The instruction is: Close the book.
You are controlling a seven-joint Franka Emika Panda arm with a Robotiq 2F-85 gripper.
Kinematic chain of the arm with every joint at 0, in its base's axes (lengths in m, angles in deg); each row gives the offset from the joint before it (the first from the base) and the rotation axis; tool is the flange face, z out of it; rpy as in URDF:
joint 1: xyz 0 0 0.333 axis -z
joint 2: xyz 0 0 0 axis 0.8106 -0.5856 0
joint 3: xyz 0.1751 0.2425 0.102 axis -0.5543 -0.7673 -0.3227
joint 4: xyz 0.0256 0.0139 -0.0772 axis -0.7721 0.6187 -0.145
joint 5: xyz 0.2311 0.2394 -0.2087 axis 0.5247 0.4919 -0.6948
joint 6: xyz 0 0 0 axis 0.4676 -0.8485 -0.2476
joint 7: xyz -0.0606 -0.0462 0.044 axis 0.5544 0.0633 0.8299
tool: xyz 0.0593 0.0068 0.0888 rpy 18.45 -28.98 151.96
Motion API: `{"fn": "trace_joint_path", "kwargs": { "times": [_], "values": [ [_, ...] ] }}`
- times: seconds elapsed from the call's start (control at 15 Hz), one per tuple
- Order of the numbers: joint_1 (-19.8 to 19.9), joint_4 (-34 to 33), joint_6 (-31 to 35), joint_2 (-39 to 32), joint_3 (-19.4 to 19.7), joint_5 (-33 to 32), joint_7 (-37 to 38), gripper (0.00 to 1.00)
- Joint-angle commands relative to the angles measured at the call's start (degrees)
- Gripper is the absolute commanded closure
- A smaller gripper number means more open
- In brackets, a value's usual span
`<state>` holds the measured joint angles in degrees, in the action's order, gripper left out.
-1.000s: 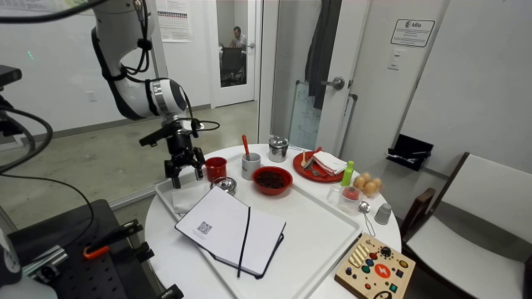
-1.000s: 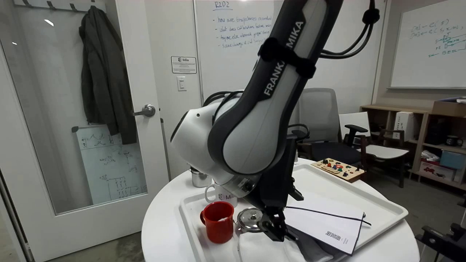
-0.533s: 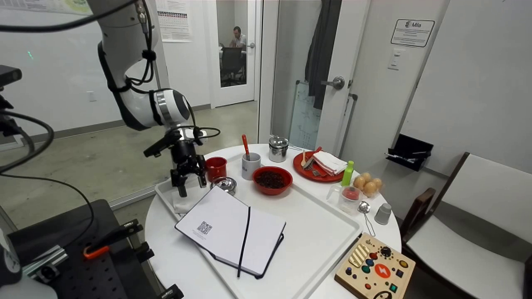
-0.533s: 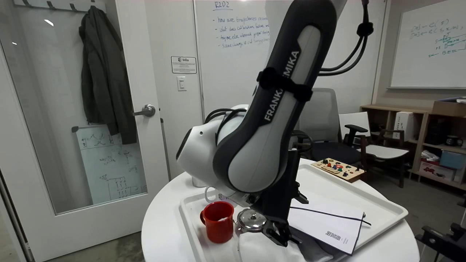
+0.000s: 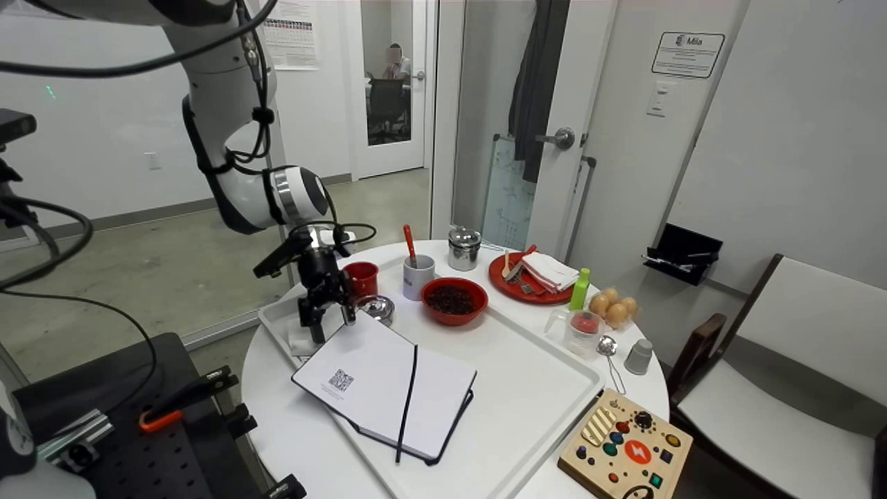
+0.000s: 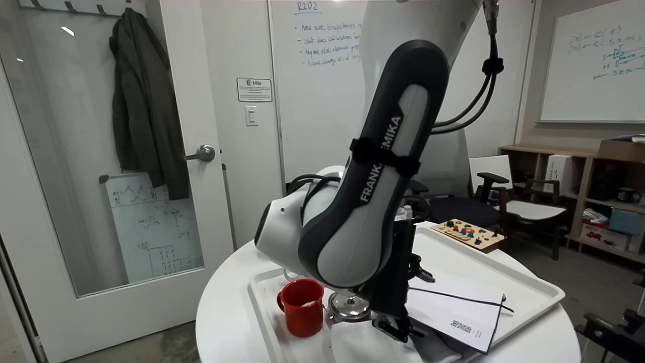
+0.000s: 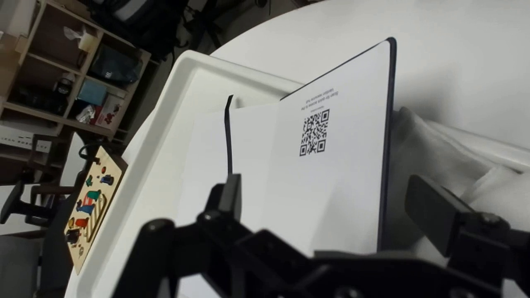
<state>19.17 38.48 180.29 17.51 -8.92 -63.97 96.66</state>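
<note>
The book (image 5: 374,388) lies open on the white tray (image 5: 527,388), white pages up, with a black strap across it. It also shows in an exterior view (image 6: 453,315) and the wrist view (image 7: 256,145). Its page with the printed code (image 7: 314,132) has a dark navy edge and overhangs the tray rim and a white cloth (image 7: 497,194). My gripper (image 5: 333,327) is open and empty, just above the book's far edge, also in an exterior view (image 6: 407,334). In the wrist view the gripper (image 7: 325,192) straddles the cover edge: one finger over the pages, one beyond over the cloth.
A red mug (image 6: 302,307) and a metal lidded pot (image 6: 348,305) stand close to the gripper. A red bowl (image 5: 454,301) and a white mug (image 5: 418,277) stand farther back. A wooden puzzle board (image 5: 627,443) lies beyond the tray's edge.
The arm has come down and moved toward the book, with the gripper now lower and nearer its cover edge. The book and the other objects have not moved.
</note>
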Motion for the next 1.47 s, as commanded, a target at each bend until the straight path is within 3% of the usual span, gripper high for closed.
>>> {"fn": "trace_joint_path", "kwargs": {
  "times": [0.0,1.4],
  "values": [
    [-0.1,-3.9,-2.1,-3.2,0.4,-0.4,0.5,0.00],
    [0.6,-5.9,-9.0,-4.0,2.2,-0.3,4.8,0.00]
  ]
}}
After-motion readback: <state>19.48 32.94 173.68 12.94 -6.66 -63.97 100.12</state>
